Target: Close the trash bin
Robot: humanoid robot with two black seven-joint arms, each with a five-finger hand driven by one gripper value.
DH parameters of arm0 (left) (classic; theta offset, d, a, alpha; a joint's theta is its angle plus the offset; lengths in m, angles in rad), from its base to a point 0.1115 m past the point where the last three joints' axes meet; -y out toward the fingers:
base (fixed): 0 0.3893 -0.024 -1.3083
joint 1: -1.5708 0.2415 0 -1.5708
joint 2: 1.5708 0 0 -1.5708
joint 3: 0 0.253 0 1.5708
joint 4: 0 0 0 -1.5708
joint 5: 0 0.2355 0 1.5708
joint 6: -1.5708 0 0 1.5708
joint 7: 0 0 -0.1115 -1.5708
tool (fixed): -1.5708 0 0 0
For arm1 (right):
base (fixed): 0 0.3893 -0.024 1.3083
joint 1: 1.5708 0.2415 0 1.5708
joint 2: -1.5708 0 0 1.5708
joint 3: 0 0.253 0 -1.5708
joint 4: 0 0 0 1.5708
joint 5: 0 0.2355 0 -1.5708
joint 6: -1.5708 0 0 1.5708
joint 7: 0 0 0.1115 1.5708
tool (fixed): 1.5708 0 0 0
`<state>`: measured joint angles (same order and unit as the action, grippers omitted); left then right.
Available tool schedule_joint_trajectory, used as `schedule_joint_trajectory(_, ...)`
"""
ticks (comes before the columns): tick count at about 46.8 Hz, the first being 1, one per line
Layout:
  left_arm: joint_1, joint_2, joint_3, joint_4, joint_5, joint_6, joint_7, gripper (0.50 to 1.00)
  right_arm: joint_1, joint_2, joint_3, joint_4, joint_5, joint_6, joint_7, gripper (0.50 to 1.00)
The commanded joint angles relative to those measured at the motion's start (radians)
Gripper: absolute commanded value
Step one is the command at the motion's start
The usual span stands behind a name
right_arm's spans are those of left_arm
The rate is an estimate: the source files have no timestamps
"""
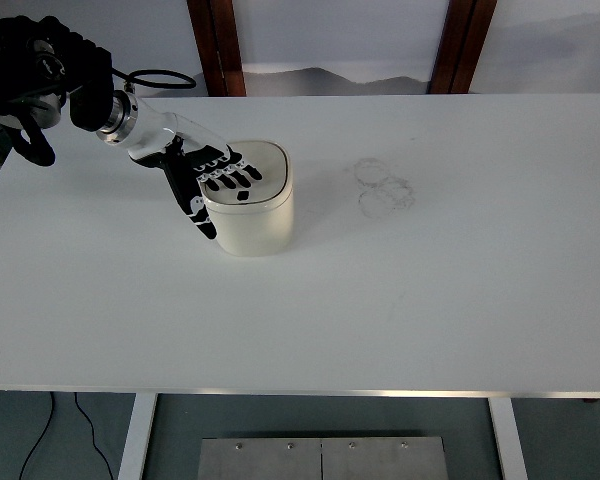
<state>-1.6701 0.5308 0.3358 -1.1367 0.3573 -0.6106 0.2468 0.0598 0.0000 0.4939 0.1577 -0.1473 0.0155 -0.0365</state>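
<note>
Under the left robot hand [206,180], trash bin [250,205], lid flat

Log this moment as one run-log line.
arm: left | left hand: open, fingers flat on lid | trash bin: upright, lid down, looks closed | right arm: not in view | table: faint ring marks right of bin

trash bin [250,205]: cream white, lid the same shade
left hand [208,178]: black fingers with white patches (white shell over the wrist)
left arm [40,75]: black, silver ring at the cuff
table [380,300]: plain white, with faint grey ring smudges [382,186]
</note>
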Motion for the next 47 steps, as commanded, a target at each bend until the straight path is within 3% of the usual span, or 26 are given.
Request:
schedule_joint_trajectory(1, 0.004, -0.006, 0.000, 0.000, 0.000, 0.000, 0.000, 1.000, 0.000, 0.000, 0.000, 0.000, 0.000, 0.000, 0.000, 0.995)
schedule_joint_trajectory(23, -0.034, 0.017, -0.012, 0.021, -0.020, 0.000, -0.001, 1.000, 0.000, 0.000, 0.000, 0.000, 0.000, 0.000, 0.000, 0.995)
schedule_joint_trajectory(40, -0.033, 0.095, -0.101, 0.221, -0.248, 0.000, -0.011, 1.000, 0.000, 0.000, 0.000, 0.000, 0.000, 0.000, 0.000, 0.995)
schedule_joint_trajectory(47, 0.027, 0.130, -0.156, 0.301, -0.369, 0.006, -0.015, 1.000, 0.000, 0.000, 0.000, 0.000, 0.000, 0.000, 0.000, 0.995)
